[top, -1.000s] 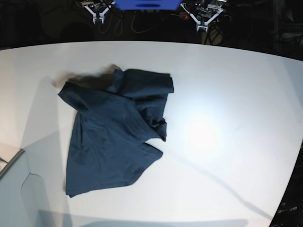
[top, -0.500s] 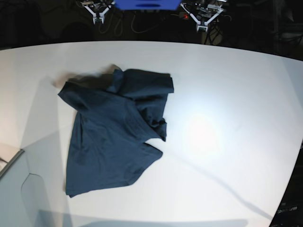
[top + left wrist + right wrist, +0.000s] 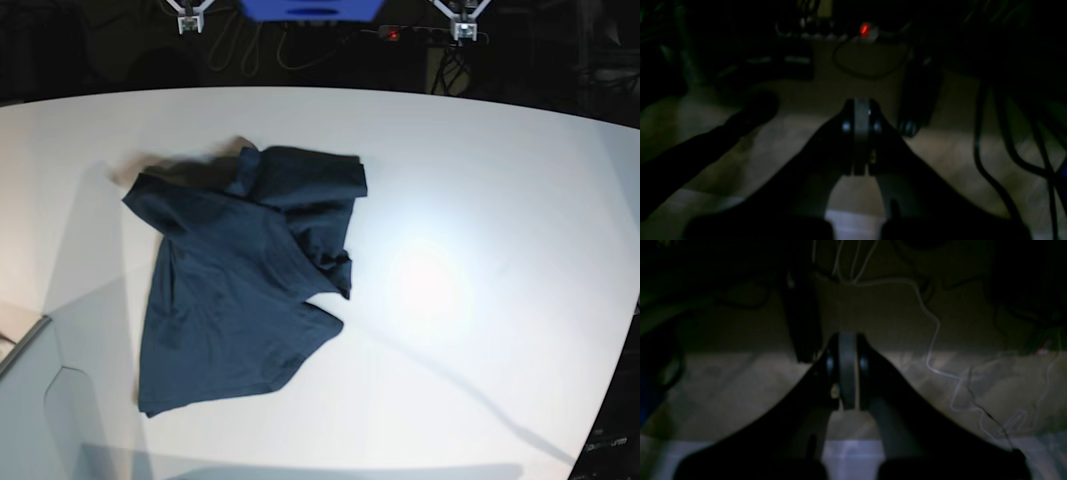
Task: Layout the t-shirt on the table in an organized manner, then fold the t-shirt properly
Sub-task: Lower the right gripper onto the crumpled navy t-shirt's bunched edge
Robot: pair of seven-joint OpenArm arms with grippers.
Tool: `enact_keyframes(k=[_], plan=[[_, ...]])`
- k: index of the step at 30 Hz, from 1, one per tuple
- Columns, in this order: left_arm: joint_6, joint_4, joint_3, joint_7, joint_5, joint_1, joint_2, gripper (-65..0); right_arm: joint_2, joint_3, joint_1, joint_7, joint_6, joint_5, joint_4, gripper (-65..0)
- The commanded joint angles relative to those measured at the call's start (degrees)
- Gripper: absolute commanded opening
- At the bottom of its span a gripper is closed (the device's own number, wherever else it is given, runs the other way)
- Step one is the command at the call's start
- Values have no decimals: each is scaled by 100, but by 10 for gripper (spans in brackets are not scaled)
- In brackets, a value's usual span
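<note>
The dark navy t-shirt (image 3: 240,280) lies crumpled on the left half of the white table (image 3: 480,200), its upper part bunched and folded over, its hem toward the front left. Both grippers hang beyond the table's far edge, well away from the shirt. In the base view my left gripper (image 3: 463,28) is at the top right and my right gripper (image 3: 188,20) at the top left. The left wrist view shows the left gripper (image 3: 862,111) shut with nothing in it over a dim floor. The right gripper (image 3: 847,340) is likewise shut and holds nothing.
A blue object (image 3: 310,8) sits at the top centre beyond the table, beside a red light (image 3: 392,35) and cables. A grey edge (image 3: 22,345) shows at the front left. Dark cables (image 3: 983,160) and a white cable (image 3: 933,340) lie on the floor.
Both grippers have drawn back toward the top edge of the base view, so less of them shows. The t-shirt has not moved.
</note>
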Motion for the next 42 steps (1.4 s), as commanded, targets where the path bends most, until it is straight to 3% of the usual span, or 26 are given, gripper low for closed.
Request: enact_keyframes(k=[1, 8, 15, 23, 31, 33, 39, 42], plan=[[-49, 353, -7, -113, -125, 168, -133, -650, 68, 16, -250, 93, 28, 1, 356, -650], [-49, 2269, -43, -113, -793, 1065, -757, -650, 103, 60, -1718, 84, 28, 10, 3010, -650], [-49, 4326, -69, -148, -1224, 1883, -1179, -650, 59, 509, -2615, 84, 28, 10, 5279, -650], [-49, 5856, -737, -104, -1241, 2322, -916, -650, 94, 500, -2369, -22, 45, -8, 6492, -649], [-58, 6849, -816, -104, -1224, 2314, -863, -648, 103, 166, -1463, -1270, 54, -8, 7213, -444], [-58, 6981, -807, -104, -1224, 2190, -863, -619, 103, 43, -1173, -1411, 54, -17, 7186, -408], [-58, 6981, -834, -104, -1224, 2146, -854, -401, 103, -203, -285, -2070, 54, -17, 6799, -369], [-58, 6981, -851, -113, -1224, 2138, -854, -375, 103, -203, 49, -2061, 28, -17, 6404, -368]])
